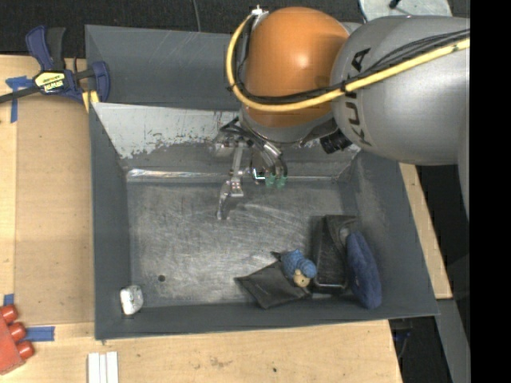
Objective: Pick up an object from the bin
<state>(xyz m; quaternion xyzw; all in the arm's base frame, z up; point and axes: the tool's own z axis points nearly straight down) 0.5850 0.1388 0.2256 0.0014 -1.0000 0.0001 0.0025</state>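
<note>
My gripper (251, 188) hangs under the orange cover over the back middle of the bin, near the far wall. Its fingers stand apart, one thin finger (230, 191) reaching down to the left, and nothing sits between them. No loose thing lies right under it. Nearest, toward the front right, is a small blue and tan figure (299, 267) resting on a dark flat wedge-shaped piece (266, 289). Beside these stand a black boxy thing (330, 250) and a blue fuzzy oblong thing (363, 270) against the right wall.
A small pale grey lump (131, 298) lies alone in the front left corner. Bare scratched floor stretches across the bin's left and middle. The big arm covers the bin's back right corner.
</note>
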